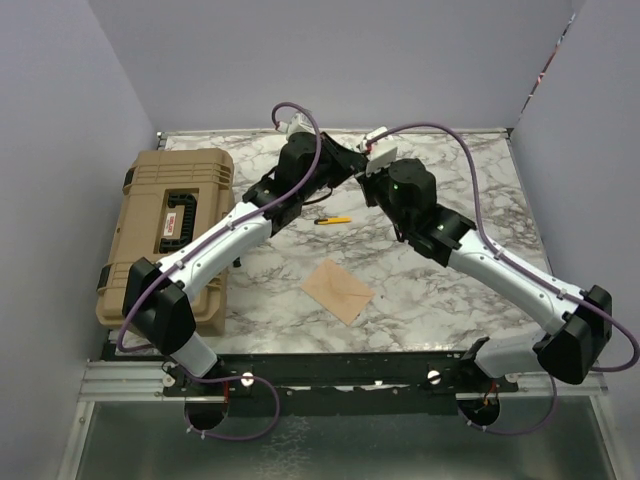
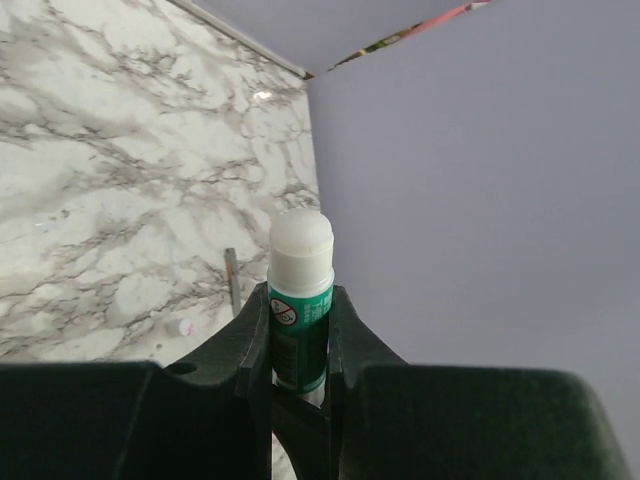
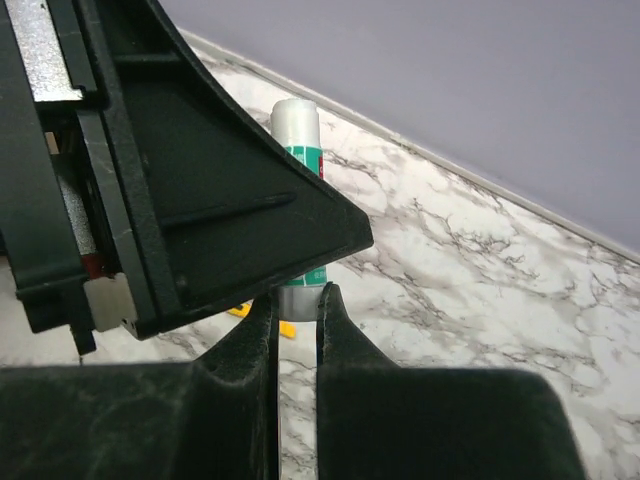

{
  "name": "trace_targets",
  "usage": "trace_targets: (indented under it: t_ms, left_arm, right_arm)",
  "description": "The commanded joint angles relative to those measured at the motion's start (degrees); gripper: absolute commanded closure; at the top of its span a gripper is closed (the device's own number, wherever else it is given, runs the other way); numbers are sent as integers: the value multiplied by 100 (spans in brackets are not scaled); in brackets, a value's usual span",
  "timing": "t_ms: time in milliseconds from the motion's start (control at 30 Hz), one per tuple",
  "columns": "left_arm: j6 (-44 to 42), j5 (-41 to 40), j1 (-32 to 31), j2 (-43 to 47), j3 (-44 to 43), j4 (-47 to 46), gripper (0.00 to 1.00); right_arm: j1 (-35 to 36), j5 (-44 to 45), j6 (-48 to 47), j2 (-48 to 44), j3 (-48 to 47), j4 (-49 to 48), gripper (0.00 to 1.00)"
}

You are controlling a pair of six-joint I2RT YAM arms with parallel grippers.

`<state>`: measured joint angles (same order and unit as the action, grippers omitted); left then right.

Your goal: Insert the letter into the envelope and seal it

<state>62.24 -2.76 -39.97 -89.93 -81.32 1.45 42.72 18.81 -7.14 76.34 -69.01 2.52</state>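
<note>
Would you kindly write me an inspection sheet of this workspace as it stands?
Surface: marble table, nothing spilled in view.
Job's things: envelope lies flat mid-table; letter not seen separately.
Clutter: tan hard case at the left edge; yellow pen-like item beyond the envelope.
Grippers: left gripper shut on glue stick; right gripper pinches its lower end.
Cables: purple cables looped above the table.
Surroundings: plain lilac walls.

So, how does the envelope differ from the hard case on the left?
The envelope is small, flat paper; the hard case is far bigger and boxy. The envelope lies turned at an angle in the middle of the table; the hard case sits along its left edge. The hard case has black fittings; the envelope is plain. Both are tan.
</note>
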Motion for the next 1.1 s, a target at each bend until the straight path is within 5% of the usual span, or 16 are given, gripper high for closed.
trace_targets:
  t_ms: [0, 67, 200, 400, 600, 867, 1067]
  left_arm:
    - [235, 663, -309, 297, -580, -154, 100]
    - [-141, 741, -230, 336, -584, -154, 100]
    - [-522, 1185, 94, 430, -403, -159, 100]
    - [-1039, 2375, 434, 526, -401, -276, 100]
    - [-1293, 3503, 690, 817, -341, -387, 100]
    - [-1144, 4539, 788, 1326, -5, -1224, 100]
    - [-788, 4791, 788, 1412, 130, -1766, 100]
  right_arm:
    - [-65, 661, 273, 383, -329, 807, 96]
    - [-104, -658, 1055, 144, -649, 1378, 77]
    - [-186, -2152, 2084, -250, -900, 1807, 57]
    - [-227, -2358, 3078, -510, -963, 2239, 41]
    - [-273, -2488, 4536, -1516, -28, 847, 22]
    - [-278, -2538, 6307, -2292, 1270, -1352, 22]
    - [-273, -3513, 6278, -2125, 1453, -2557, 41]
